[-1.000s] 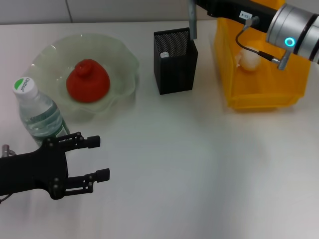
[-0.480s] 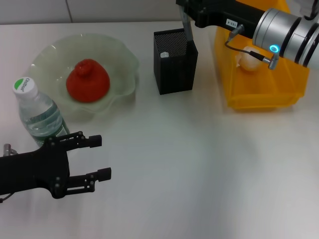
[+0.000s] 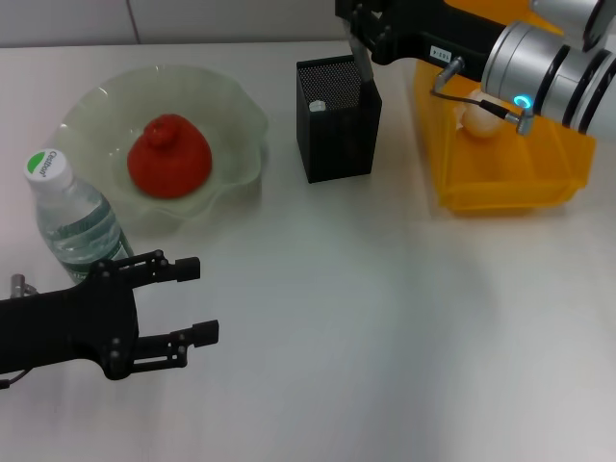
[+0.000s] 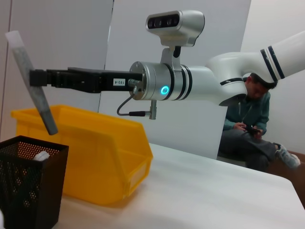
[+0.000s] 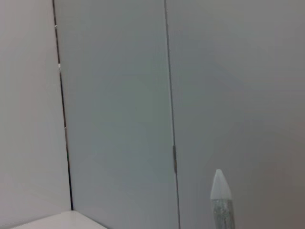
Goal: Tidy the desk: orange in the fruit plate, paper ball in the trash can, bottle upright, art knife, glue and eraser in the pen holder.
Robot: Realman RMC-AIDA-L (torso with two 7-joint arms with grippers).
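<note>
The right gripper (image 3: 358,27) is clamped on a slim grey stick, which I take to be the art knife (image 4: 31,81), though the view is too poor to rule out the glue; it holds it near the upper third, tilted, with the lower tip just above the open mouth of the black mesh pen holder (image 3: 338,117), where something small and white already lies. The stick looks light, stiff and smooth, so a mid-shaft pinch suits it, and it would likely slip if the grip loosened early. Beside the holder, the yellow trash can (image 3: 500,178) contains the paper ball (image 3: 478,119). Across the worktop (image 3: 385,318), the orange (image 3: 169,156) sits in the fruit plate (image 3: 231,106), the bottle (image 3: 72,217) stands upright, and the left gripper (image 3: 197,301) hovers wide open, holding nothing
</note>
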